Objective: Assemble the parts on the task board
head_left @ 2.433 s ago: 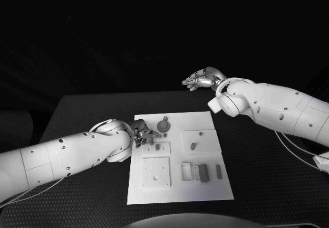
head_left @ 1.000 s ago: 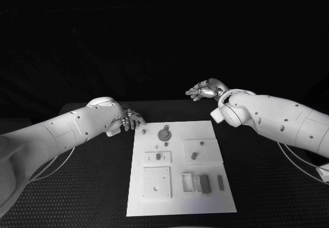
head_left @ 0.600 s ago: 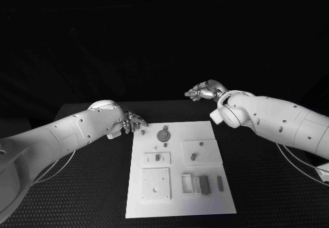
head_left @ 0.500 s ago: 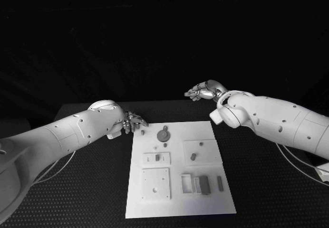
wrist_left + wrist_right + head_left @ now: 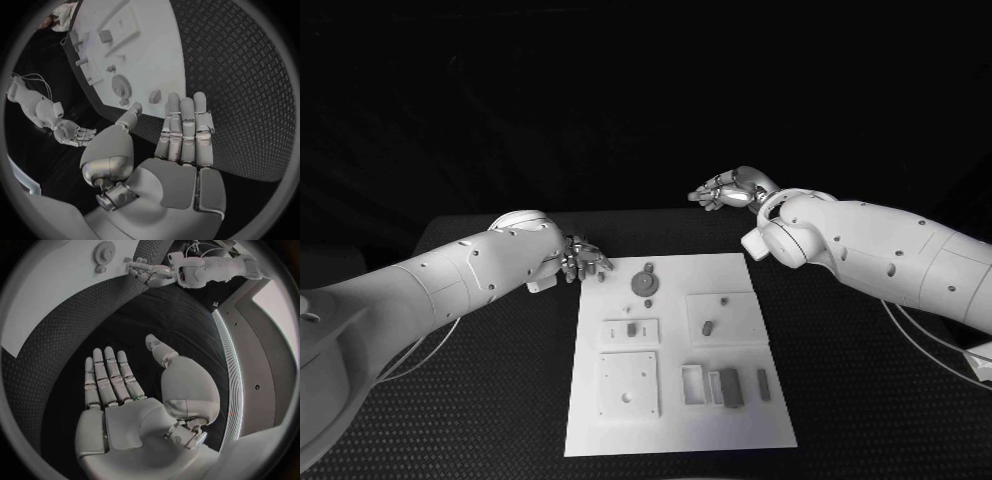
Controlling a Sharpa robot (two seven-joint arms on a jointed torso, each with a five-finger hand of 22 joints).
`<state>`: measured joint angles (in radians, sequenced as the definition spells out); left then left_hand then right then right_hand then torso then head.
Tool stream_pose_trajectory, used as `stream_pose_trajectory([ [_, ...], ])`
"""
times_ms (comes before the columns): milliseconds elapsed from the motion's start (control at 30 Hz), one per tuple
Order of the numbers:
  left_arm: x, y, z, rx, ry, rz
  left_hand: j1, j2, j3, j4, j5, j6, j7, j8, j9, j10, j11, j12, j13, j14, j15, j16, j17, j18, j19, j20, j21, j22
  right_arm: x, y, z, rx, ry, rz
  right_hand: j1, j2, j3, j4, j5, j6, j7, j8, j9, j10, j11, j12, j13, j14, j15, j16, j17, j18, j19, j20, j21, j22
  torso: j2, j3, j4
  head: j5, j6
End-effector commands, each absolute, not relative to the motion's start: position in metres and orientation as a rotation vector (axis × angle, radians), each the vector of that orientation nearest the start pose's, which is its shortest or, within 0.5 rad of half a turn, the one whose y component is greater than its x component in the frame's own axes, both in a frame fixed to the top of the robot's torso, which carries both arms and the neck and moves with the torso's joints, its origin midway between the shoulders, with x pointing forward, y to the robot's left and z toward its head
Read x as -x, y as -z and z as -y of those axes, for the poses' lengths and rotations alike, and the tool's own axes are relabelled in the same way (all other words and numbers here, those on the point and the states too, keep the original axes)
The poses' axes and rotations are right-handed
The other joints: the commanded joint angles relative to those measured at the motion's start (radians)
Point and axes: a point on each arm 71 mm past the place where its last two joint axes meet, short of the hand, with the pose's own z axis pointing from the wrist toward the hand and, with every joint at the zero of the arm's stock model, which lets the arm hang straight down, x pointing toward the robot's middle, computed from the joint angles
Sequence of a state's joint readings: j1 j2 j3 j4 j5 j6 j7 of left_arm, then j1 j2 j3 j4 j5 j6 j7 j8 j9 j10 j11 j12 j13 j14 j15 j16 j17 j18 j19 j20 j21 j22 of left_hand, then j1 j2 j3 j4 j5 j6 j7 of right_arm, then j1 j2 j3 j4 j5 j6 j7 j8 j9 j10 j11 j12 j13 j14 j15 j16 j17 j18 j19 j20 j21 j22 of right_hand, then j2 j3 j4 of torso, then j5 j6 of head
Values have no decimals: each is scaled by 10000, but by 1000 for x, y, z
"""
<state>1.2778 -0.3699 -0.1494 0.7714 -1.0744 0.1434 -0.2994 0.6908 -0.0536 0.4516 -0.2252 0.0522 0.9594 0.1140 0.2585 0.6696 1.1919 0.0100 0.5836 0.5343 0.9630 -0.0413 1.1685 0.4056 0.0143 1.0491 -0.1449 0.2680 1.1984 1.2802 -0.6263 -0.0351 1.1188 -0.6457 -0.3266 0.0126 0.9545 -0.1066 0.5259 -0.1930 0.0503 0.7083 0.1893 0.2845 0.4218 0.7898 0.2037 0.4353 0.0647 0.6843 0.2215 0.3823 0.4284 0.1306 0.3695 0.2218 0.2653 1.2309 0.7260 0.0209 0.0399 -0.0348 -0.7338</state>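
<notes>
The white task board (image 5: 733,420) lies in the middle of the black table. A grey gear (image 5: 646,284) sits near its far end, with a small peg (image 5: 602,278) beside it. Further grey parts lie on the board: one (image 5: 632,328) on a small raised plate, one (image 5: 708,326) on the square to its right, and bars (image 5: 728,386) near the front. My left hand (image 5: 583,262) rests at the board's far left corner, fingers straight and empty (image 5: 182,135). My right hand (image 5: 730,188) is raised beyond the table's far edge, its palm flat and bare (image 5: 115,390).
A square plate with a hole (image 5: 627,385) lies on the board's near left. Black table surface (image 5: 877,380) runs along both sides of the board. The left wrist view also shows the gear (image 5: 120,86) and the peg (image 5: 155,96) just past the fingertips.
Since the earliest frame my left hand has drawn back from the small plate at the board's left to the far left corner. My right hand has hardly moved.
</notes>
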Motion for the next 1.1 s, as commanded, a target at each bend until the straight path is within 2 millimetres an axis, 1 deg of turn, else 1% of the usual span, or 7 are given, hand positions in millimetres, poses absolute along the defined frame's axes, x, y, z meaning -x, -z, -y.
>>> stream_pose_trajectory([
  [33,-591,238,-187,1884,3153,-22257,94,203,32,-121,138,103,1,75,-47,67,-37,-62,-17,-19,4,-50,-16,-33,22,66,-52,24,-571,168,217,-6370,-9359,-16446,35,-80,-8,54,-3,-65,371,18,-11,34,1,-53,16,-40,43,-36,-17,-146,-78,16,-44,22,-9,8,11,-6,-16],
  [100,-591,239,-187,1860,3163,-22295,195,297,66,-187,209,185,-22,128,-65,118,-56,-77,-19,14,2,-50,-14,-33,55,64,-56,38,-571,168,217,-6369,-9362,-16450,38,-81,-6,55,-3,-68,373,19,-12,42,3,-64,17,-36,47,-36,-22,-147,-78,15,-45,31,-5,3,18,-16,-35],
  [200,-591,239,-185,1824,3186,-22330,431,196,410,-34,87,355,-82,237,-119,240,-109,-115,-22,107,-20,-50,-9,-32,157,44,-64,68,-571,168,217,-6366,-9367,-16448,39,-80,-5,58,-3,-69,375,21,-13,48,5,-77,17,-31,50,-36,-27,-147,-76,13,-46,40,-2,-1,19,-14,-35],
  [500,-590,241,-184,1822,3300,-22311,640,297,568,-62,201,601,-175,393,-151,480,-188,-158,-23,264,-52,-34,6,-30,275,11,-46,138,-571,169,216,-6363,-9372,-16459,43,-82,-1,63,-3,-75,382,25,-15,68,10,-110,18,-24,62,-40,-43,-147,-68,10,-48,65,0,6,2,7,-52],
  [700,-589,244,-185,1926,3360,-22351,685,269,573,-118,199,608,-179,395,-179,535,-195,-225,-43,298,-57,-60,-4,-34,294,7,-55,153,-571,169,216,-6364,-9374,-16465,47,-85,1,64,-3,-79,388,28,-17,78,14,-130,18,-23,67,-44,-54,-147,-64,8,-51,79,-1,11,7,2,-52],
  [900,-588,245,-183,1930,3438,-22383,669,244,563,-114,196,599,-175,389,-193,553,-192,-251,-50,307,-57,-72,-9,-38,299,8,-61,156,-571,169,216,-6363,-9378,-16484,47,-85,2,67,-3,-82,391,30,-18,89,15,-146,19,-22,70,-48,-62,-147,-59,6,-53,91,3,2,4,-14,-65],
  [1100,-588,245,-181,2002,3468,-22330,697,273,582,-122,199,597,-176,388,-208,580,-194,-278,-56,324,-60,-80,-11,-34,311,2,-66,161,-571,169,215,-6360,-9383,-16490,49,-87,3,69,-3,-85,393,32,-20,96,17,-163,19,-23,71,-51,-70,-146,-54,5,-56,101,3,7,5,-10,-69],
])
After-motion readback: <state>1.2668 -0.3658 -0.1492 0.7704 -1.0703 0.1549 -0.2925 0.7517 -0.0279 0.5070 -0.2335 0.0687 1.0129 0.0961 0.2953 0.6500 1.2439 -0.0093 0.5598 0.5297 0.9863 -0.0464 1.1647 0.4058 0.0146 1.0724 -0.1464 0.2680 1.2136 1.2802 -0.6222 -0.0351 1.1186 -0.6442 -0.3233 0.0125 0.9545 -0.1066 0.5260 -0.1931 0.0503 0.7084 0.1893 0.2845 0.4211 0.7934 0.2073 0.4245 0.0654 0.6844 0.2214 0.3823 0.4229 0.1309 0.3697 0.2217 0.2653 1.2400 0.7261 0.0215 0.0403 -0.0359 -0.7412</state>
